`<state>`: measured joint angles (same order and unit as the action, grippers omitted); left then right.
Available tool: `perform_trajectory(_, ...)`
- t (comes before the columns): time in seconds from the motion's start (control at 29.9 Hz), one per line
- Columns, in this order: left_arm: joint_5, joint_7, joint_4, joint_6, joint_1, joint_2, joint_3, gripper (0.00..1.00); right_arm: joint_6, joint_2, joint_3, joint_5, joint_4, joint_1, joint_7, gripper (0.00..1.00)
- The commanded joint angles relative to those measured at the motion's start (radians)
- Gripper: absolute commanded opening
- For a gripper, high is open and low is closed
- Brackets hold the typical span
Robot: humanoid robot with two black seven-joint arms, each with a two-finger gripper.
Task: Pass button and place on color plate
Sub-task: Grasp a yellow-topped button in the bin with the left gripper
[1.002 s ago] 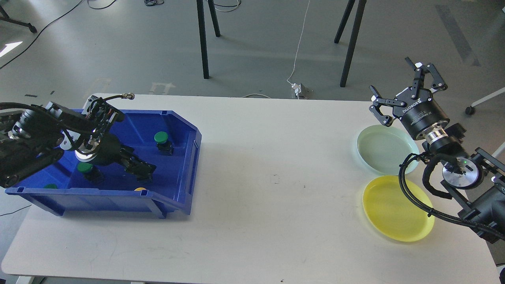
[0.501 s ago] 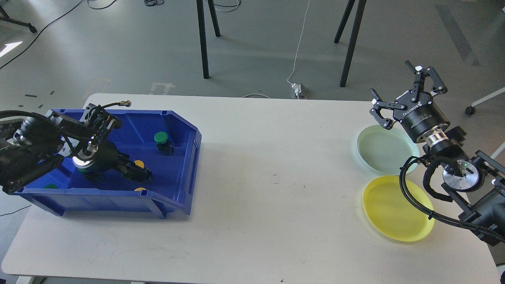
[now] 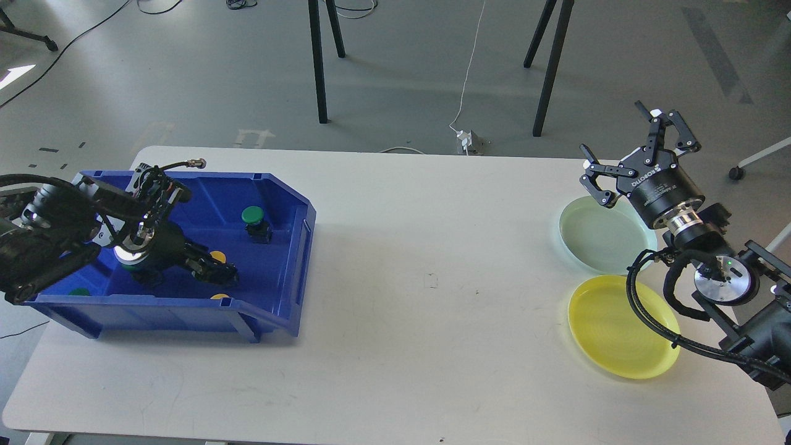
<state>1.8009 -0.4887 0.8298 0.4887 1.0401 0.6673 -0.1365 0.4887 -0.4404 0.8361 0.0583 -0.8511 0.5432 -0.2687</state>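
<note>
A deep blue plastic bin [image 3: 281,247] on the white table [image 3: 401,296] holds a green-capped button [image 3: 252,215], while the left gripper [image 3: 216,271] reaches inside.

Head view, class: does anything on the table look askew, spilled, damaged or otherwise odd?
Nothing stands out. The blue bin sits flat on the table with the buttons inside, including an upright green button. The pale green plate and yellow plate lie flat, empty and unbroken.
</note>
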Motion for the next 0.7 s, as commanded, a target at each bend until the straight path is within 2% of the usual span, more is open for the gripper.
perform_trajectory(0.0, 0.000, 0.000, 0.000, 0.000, 0.000, 0.000, 0.000, 0.63, 0.000, -0.001, 0.000, 0.000, 0.001, -0.002, -0.001, 0.99)
perform_trajectory(0.1, 0.002, 0.000, 0.000, 0.000, 0.000, 0.000, -0.002, 0.51, 0.000, -0.001, 0.000, 0.000, 0.001, -0.006, 0.000, 0.99)
perform_trajectory(0.33, 0.032, 0.000, 0.000, 0.000, -0.003, 0.000, 0.000, 0.46, 0.000, -0.001, 0.000, 0.000, 0.009, -0.008, -0.003, 0.99)
perform_trajectory(0.43, 0.037, 0.000, 0.000, 0.000, -0.005, 0.000, 0.000, 0.37, 0.000, -0.001, 0.000, 0.000, 0.012, -0.008, -0.003, 0.99)
perform_trajectory(0.5, 0.037, 0.000, 0.000, 0.000, -0.005, 0.000, 0.000, 0.24, 0.000, -0.001, 0.000, 0.000, 0.012, -0.011, -0.003, 0.99)
perform_trajectory(0.67, 0.034, 0.000, 0.012, 0.000, 0.009, 0.000, 0.001, 0.14, 0.000, -0.001, 0.000, 0.000, 0.012, -0.011, -0.003, 0.99)
